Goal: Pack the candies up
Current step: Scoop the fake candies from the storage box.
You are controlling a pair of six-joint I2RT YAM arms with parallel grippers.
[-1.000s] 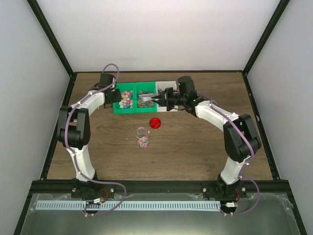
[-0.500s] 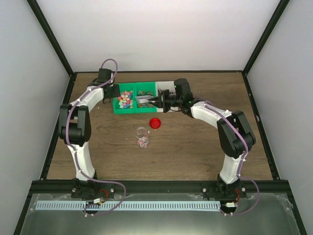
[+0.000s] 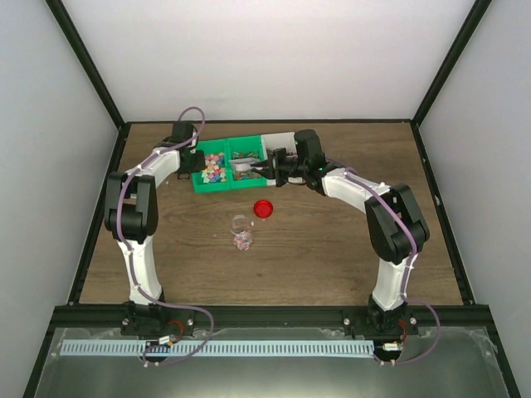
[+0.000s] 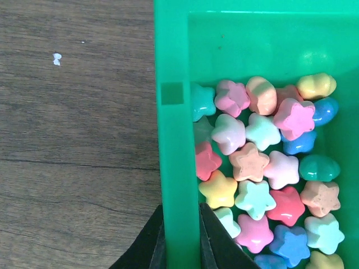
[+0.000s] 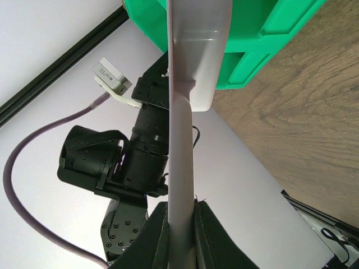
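Observation:
The candies (image 4: 263, 168) are small star-shaped sweets in mixed colours, heaped in the left compartment of a green tray (image 4: 174, 112). They also show in the top view (image 3: 214, 168). My left gripper (image 4: 180, 224) is shut on the tray's left wall, also seen from above (image 3: 191, 160). My right gripper (image 5: 180, 210) is shut on the handle of a pale grey scoop (image 5: 180, 140), whose bowl is over the tray's middle compartment. From above the right gripper (image 3: 278, 167) is at the tray's right part (image 3: 249, 184). A clear jar (image 3: 241, 225) holding a few candies stands at mid-table.
A round red lid (image 3: 264, 208) lies on the wooden table between the tray and the jar. The tray's middle compartment (image 3: 244, 168) holds brownish pieces. Black frame rails (image 3: 95, 207) border the table on all sides.
My right gripper has barely moved, still holding the scoop over the tray. My left arm has shifted slightly at the tray's left wall. The jar and lid have not moved.

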